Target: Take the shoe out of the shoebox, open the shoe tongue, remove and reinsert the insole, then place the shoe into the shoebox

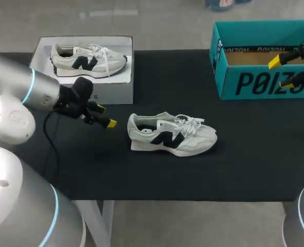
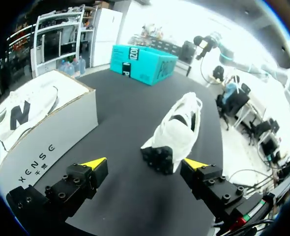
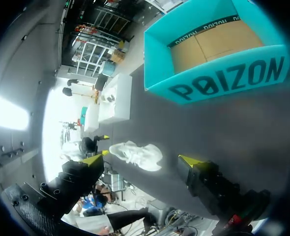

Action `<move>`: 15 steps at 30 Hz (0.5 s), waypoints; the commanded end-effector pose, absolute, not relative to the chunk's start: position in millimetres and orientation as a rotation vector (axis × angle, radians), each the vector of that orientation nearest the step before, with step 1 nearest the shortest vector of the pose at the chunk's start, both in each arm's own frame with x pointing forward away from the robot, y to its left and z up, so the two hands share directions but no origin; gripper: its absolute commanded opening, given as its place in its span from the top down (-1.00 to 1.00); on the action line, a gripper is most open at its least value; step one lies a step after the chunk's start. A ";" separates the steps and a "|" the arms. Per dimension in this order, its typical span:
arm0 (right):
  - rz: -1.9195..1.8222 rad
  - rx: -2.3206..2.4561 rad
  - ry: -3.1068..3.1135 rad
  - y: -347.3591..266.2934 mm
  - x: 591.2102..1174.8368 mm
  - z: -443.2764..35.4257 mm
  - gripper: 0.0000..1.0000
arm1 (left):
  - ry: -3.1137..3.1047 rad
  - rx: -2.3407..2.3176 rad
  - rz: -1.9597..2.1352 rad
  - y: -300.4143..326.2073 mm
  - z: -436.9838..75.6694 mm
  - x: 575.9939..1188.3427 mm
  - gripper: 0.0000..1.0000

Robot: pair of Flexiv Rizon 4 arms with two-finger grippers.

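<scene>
A white shoe (image 1: 171, 135) with a dark logo lies on its sole in the middle of the black table (image 1: 245, 159), toe to the right and laces loose. The teal shoebox (image 1: 265, 56) stands open at the back right, and only its brown floor shows inside. My left gripper (image 1: 105, 116) hangs open just left of the shoe's heel. In the left wrist view the shoe (image 2: 177, 130) lies straight ahead of the open left gripper (image 2: 144, 164), heel nearest. My right gripper (image 1: 281, 72) is open over the shoebox's front wall. In the right wrist view the right gripper (image 3: 142, 160) looks past the shoebox (image 3: 214, 54) toward the distant shoe (image 3: 135, 155).
A white box (image 1: 85, 67) with a matching shoe on its top sits at the back left, close beside my left arm (image 1: 33, 92). In the left wrist view that white box (image 2: 37, 128) is beside the left finger. Bare black tabletop runs along the front edge and between shoe and shoebox.
</scene>
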State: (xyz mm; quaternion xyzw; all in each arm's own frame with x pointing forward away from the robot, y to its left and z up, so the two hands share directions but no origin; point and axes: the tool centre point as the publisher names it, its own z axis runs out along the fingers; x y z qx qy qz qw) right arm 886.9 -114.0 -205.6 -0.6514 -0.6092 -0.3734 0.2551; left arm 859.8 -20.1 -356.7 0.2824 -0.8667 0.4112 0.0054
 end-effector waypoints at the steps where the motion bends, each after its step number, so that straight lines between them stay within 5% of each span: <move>1: -1.011 -1.771 -1.655 -113.7 887.0 -205.6 -1.00 | -2.594 0.798 1.717 -16.6 -360.6 860.0 -1.00; 15: -1.011 -1.771 -1.655 -113.7 887.0 -205.6 -1.00 | -2.736 0.426 1.607 -20.5 -343.6 864.3 -1.00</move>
